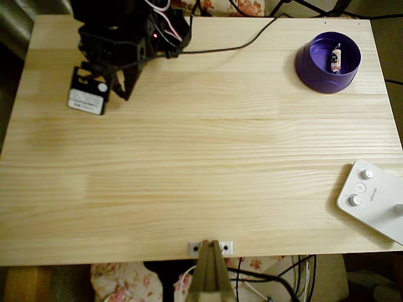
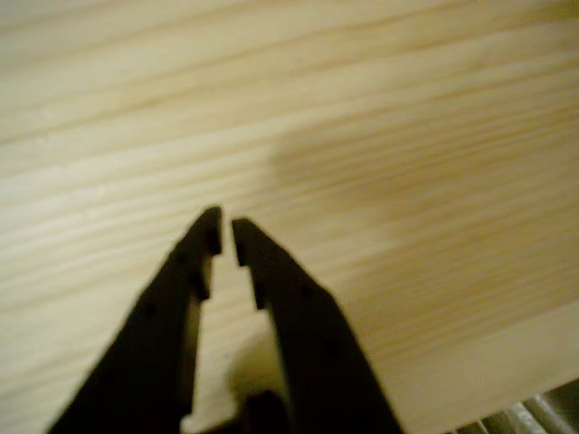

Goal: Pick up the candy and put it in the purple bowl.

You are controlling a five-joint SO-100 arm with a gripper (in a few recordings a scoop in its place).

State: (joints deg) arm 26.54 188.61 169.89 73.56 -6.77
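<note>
we look down from above and see a pale wooden bench (image 1: 201,145) with long grain lines running across it. the purple bowl (image 1: 328,62) sits near the top right corner of the bench in the overhead view. the candy (image 1: 335,58) lies inside the bowl, on its lighter floor, a small whitish sweet with dark marks. it stands well apart from the black arm (image 1: 129,34), which is folded up at the top left of the same view. the arm's end effector (image 1: 121,88) hangs low over the bench there, just beside a black box with a white label (image 1: 88,91). a black cable (image 1: 245,41) runs from the arm across the top of the bench toward the back edge. in the wrist view we see the end effector (image 2: 225,232) close up: its two dark fingers (image 2: 289,307) come almost together at the tips, with just a thin gap between them, and nothing is held in that gap. under them we see bare wood with a soft shadow on it. a white device with round knobs (image 1: 371,198) lies at the right edge of the bench in the overhead view, far below the bowl. a small metal bracket (image 1: 211,248) sits at the middle of the front edge of the bench. flowery cloth (image 1: 126,280) shows below that edge.
</note>
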